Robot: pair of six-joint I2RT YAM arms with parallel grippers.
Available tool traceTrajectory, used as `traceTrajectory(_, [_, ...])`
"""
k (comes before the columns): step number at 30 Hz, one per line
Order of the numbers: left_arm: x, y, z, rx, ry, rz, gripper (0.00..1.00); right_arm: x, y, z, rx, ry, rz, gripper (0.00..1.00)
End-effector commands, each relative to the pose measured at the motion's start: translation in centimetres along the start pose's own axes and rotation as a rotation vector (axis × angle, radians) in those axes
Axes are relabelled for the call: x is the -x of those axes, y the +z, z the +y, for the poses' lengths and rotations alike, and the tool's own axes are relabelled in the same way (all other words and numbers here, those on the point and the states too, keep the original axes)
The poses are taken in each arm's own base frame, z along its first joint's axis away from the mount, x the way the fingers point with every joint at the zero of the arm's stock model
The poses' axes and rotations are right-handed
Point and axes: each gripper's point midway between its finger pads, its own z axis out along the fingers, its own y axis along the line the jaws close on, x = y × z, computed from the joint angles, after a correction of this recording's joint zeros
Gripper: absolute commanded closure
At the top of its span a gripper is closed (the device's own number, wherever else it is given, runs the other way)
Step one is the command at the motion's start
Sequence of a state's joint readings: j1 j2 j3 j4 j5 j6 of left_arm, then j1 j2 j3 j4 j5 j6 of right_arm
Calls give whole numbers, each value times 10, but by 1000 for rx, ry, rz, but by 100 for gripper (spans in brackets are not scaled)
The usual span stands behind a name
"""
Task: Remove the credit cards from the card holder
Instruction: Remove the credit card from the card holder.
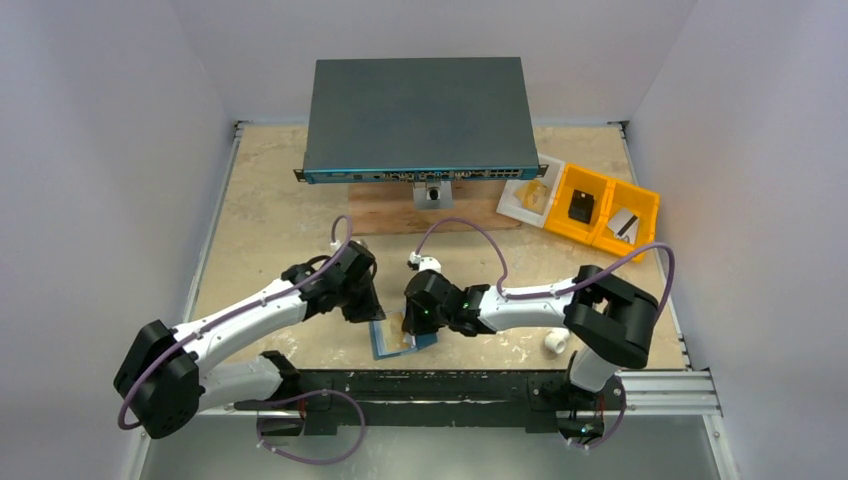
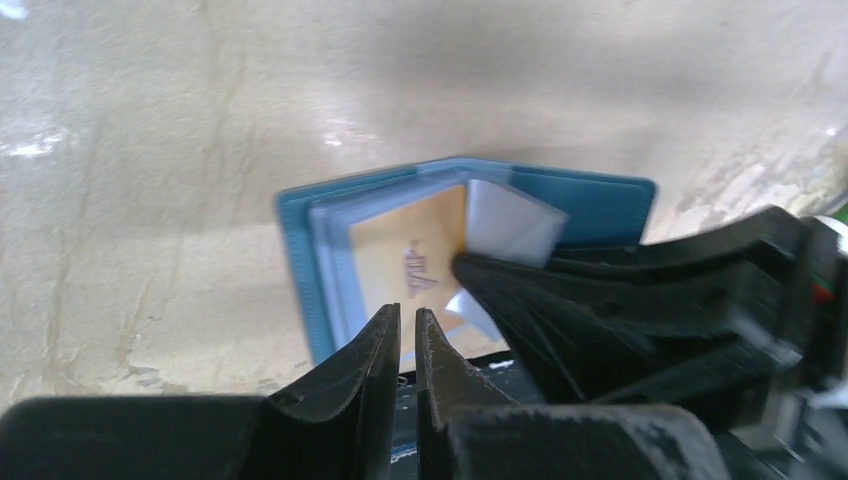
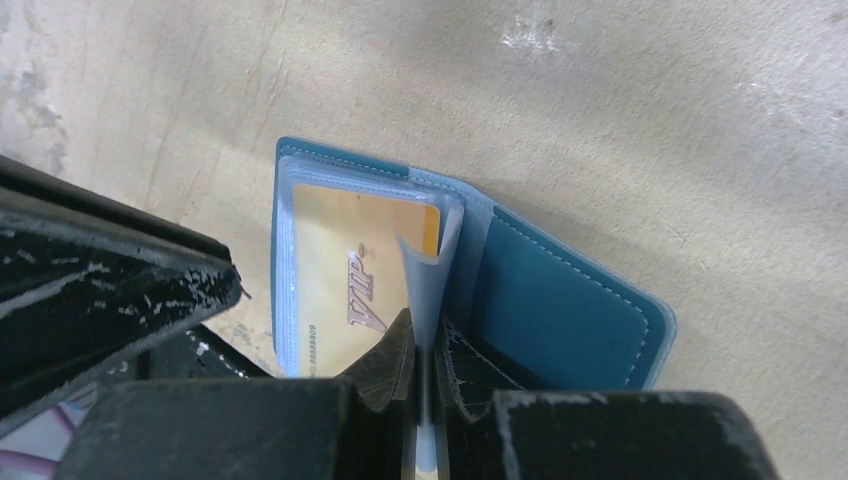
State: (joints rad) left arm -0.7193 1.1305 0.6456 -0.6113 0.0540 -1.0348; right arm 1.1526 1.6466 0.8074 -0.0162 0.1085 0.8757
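Pinching a pale translucent sleeve leaf [image 3: 421,280] of the open steel-blue folding card holder [image 3: 570,300], my right gripper [image 3: 425,335] is clamped on it. My left gripper [image 2: 402,318] is nearly closed at the holder's lower edge, hold unclear. Next, probably: free the yellow VIP card [image 3: 340,260].

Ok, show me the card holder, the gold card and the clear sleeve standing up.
card holder [image 3: 570,300], right wrist view, blue inner flap.
gold card [image 3: 340,235], right wrist view, face above the lettering.
clear sleeve [image 3: 425,290], right wrist view, upright folded edge.
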Motion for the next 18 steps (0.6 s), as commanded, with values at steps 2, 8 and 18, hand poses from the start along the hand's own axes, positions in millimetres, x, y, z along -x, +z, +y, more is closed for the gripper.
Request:
traceTrajectory(2, [5,6,-21,-16,42,5,91,-2,-1,2,80,70,16,97])
traceTrajectory(8, [-3,37,-29,-17,37,74,96,4,-5,-2,104,104,-1,87])
traceTrajectory(18, [-6,47,-18,39,49,88,97,29,-32,0,67,79,-78,66])
